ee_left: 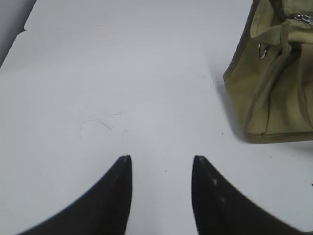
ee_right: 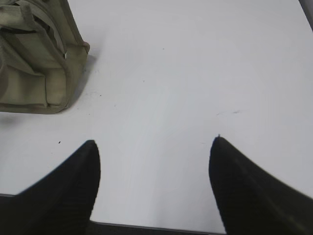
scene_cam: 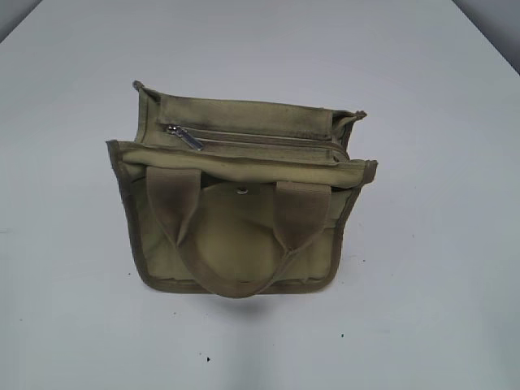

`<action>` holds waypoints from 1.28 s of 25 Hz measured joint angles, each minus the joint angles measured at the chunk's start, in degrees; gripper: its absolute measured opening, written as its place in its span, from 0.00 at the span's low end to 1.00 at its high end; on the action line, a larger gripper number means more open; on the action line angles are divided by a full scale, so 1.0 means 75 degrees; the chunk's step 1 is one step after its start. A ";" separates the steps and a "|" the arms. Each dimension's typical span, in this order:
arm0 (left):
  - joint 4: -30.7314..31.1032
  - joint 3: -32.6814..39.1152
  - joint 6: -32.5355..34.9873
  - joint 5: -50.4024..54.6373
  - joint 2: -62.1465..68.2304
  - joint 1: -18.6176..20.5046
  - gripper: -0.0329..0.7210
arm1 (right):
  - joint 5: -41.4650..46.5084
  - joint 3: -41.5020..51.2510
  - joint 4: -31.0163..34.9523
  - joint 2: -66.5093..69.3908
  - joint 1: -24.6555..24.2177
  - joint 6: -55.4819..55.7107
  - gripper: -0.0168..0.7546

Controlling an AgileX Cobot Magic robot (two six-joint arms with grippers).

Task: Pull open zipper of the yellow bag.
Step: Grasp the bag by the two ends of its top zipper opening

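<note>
The yellow bag [scene_cam: 240, 199] is seen standing upright on the white tabletop [scene_cam: 431, 268], alone in the exterior view, where neither arm is shown. Along its top the zipper [scene_cam: 260, 138] is run from side to side, and its small silver pull tab [scene_cam: 185, 138] is found at the left end of the track as that view presents it; the track looks closed along its visible length. Two webbing handles [scene_cam: 236, 236] are draped down over the near face, and a metal snap [scene_cam: 242, 190] is visible between them just under the top edge. In the left wrist view the left pincer [ee_left: 161, 159] is shown with its two dark fingers moderately spread and nothing held between them; only bare tabletop is seen in the gap. The bag is placed ahead of this pincer and off to its right, well apart from the fingertips [ee_left: 126, 161], with a glint of zipper metal at the upper right edge. In the right wrist view the right pincer [ee_right: 154, 142] is spread wider and is likewise empty above the tabletop. The bag is located ahead of it and to its left, well clear of the fingers [ee_right: 88, 147].
</note>
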 joint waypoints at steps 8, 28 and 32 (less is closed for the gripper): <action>0.0000 0.0000 0.0000 0.0000 0.0000 0.0000 0.45 | 0.0000 0.0000 0.0000 0.0000 0.0000 0.0000 0.72; 0.0000 0.0000 0.0000 0.0000 0.0000 0.0000 0.44 | 0.0000 0.0000 0.0000 0.0000 0.0000 0.0007 0.72; 0.0000 0.0000 0.0000 0.0000 0.0000 0.0000 0.42 | 0.0000 0.0000 0.0062 0.0000 0.0000 0.0007 0.72</action>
